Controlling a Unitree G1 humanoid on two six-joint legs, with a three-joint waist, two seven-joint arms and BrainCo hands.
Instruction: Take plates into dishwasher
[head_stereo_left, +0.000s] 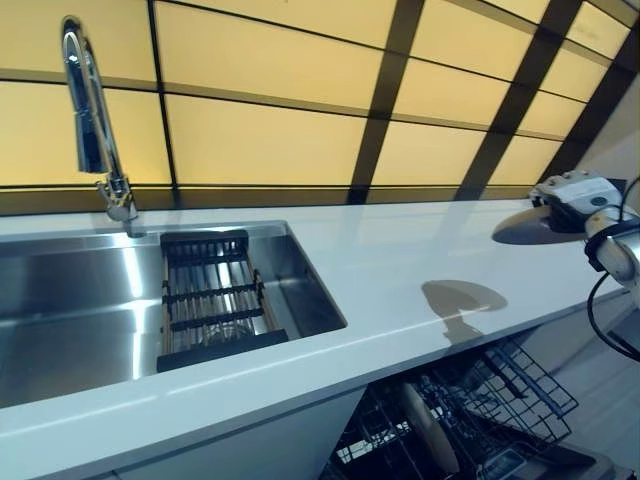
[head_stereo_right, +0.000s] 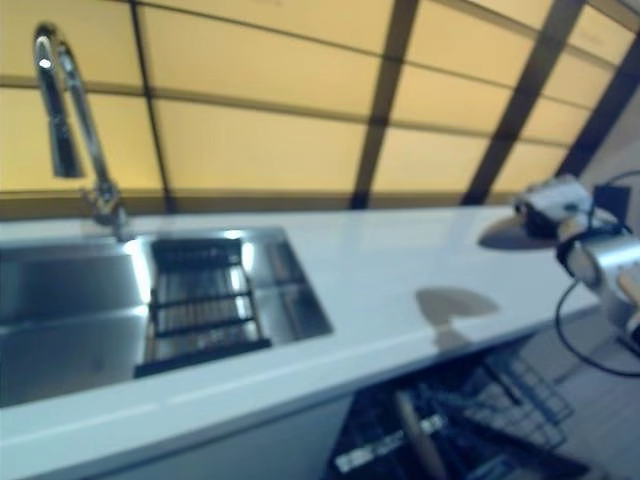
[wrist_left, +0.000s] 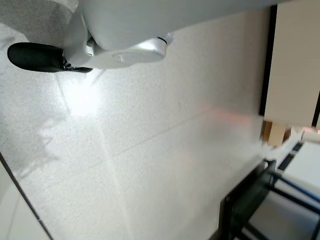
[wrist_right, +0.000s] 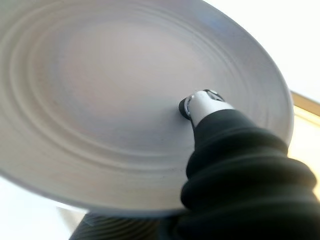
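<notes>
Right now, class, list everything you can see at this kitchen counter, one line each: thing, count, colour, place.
Grey ridged round plate: one, grey, held up over the counter's right end.
White countertop: one, white, running across the scene.
Stainless steel sink: one, silver, set in the counter's left part.
Black slatted drying rack: one, black, across the sink's right side.
Chrome tap: one, silver, behind the sink.
Dark wire dishwasher rack: one, black, pulled out below the counter, a pale plate standing in it.
Right hand: thumb pressed on the grey plate; fingers hidden.
Left hand: not in view.
</notes>
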